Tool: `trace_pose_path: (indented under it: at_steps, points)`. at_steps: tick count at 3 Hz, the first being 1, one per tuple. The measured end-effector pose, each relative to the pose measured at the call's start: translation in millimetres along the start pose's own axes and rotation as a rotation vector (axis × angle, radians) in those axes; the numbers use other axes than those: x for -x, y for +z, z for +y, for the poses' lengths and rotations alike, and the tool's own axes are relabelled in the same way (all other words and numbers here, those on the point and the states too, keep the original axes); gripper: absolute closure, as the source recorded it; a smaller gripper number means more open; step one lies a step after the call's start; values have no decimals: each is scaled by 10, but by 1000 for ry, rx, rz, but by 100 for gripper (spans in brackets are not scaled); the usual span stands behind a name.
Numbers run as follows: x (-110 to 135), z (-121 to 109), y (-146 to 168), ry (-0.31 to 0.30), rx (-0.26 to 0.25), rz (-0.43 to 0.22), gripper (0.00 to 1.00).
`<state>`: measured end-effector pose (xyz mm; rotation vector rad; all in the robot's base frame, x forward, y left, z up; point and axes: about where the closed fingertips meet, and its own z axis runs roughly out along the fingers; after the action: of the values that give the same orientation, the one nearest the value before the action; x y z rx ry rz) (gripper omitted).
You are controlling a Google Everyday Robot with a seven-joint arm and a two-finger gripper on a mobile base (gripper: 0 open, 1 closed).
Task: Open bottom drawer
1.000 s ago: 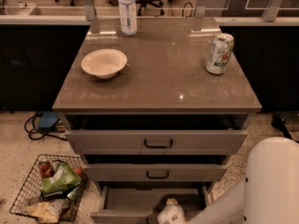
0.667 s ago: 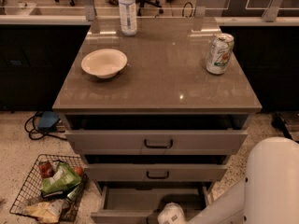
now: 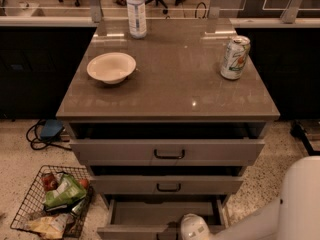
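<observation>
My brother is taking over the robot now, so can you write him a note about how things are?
Gripper: down low at the front edge of the bottom drawer, at the bottom of the view.
Bottom drawer: pulled out, with its bare grey inside showing.
Done: the opening looks finished, or nearly.
Left: maybe pull a bit more, then back the arm away.

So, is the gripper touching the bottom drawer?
Cannot tell. The camera view shows the gripper at the front of the bottom drawer, low in the frame, but the contact point is hidden.
</observation>
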<state>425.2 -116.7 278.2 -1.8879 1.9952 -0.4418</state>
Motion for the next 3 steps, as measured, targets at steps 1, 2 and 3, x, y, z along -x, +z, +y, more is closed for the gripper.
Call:
trace_pose_path:
  at_steps: [1,2,3]
  points:
    - [-443,-331,75,82,-69,-51,100]
    - [-741,-549,238,160,-91,-119,100]
    - [-546,-563,222,159,-70,-191,100]
